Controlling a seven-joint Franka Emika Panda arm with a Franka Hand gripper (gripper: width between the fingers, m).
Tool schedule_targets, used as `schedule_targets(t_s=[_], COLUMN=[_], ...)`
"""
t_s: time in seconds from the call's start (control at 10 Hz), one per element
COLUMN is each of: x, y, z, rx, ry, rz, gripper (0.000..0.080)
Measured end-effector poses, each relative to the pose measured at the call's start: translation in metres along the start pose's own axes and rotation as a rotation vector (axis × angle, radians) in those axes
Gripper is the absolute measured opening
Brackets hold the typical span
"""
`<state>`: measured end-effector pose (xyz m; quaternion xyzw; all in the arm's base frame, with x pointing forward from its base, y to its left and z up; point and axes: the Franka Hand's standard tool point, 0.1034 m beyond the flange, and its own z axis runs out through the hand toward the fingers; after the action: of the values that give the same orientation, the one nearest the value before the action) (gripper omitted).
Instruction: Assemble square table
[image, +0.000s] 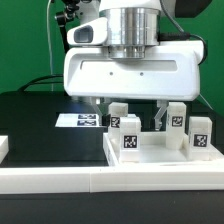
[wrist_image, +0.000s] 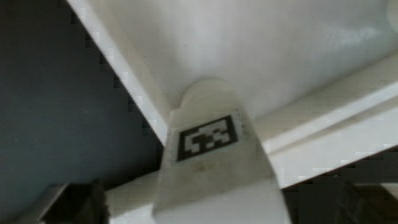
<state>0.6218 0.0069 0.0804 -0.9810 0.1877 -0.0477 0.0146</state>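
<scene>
The gripper (image: 128, 112) hangs low over the square table top (image: 165, 152), which lies on the black bench (image: 35, 115) toward the exterior view's right, behind the long white border rail (image: 60, 180) in the foreground. Several tagged leg posts stand on or near the top: one at its front (image: 130, 141), one behind it (image: 119, 116), one further to the exterior view's right (image: 177, 117), and one at the edge of the picture (image: 200, 135).

In my judgement the main danger is a collision. The posts stand close together, so a finger that descends between them can push a neighbour post and tip it, or shift the whole top on the bench. A grasp that is off centre could also let a post tilt or slip out.

The two dark fingers (image: 159, 120) reach down on either side of one post. They look spread apart, with a gap between them. In the wrist view a white leg post (wrist_image: 210, 150) with its tag fills the middle, in front of the raised rim of the top (wrist_image: 267, 50), and only dark finger parts (wrist_image: 71, 205) show at the corners. I cannot tell if the fingers touch this post; it does not look pinched.

The marker board (image: 80, 120) lies flat behind, toward the exterior view's left.
</scene>
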Motion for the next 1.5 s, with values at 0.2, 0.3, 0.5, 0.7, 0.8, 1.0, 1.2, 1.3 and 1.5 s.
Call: schedule_targets(t_s=[0.2,0.3,0.5,0.7,0.8,1.0,1.2,1.3,1.5], x=[0.0000,0.0000,0.0000,0.0006,0.0006,0.0006,0.0006,0.0007,0.0002], y=[-0.0002,-0.0001,-0.0003,0.0012,0.0012,0.0013,0.0012,0.0014,0.0028], z=[-0.0001,-0.0001,-0.0002,-0.0002,-0.0002,-0.0002,-0.0002,-0.0002,0.0003], rx=[-0.001,-0.001,-0.002,-0.002,-0.002,-0.002,0.000,0.000,0.003], ry=[0.000,0.000,0.000,0.000,0.000,0.000,0.000,0.000,0.001], rz=[-0.113,-0.136,-0.273,-0.344,-0.339,-0.303,-0.209,-0.137,0.047], gripper=[0.0649,0.0649,0.0649,0.0427,0.0427,0.0288,0.0288,0.0288,0.0288])
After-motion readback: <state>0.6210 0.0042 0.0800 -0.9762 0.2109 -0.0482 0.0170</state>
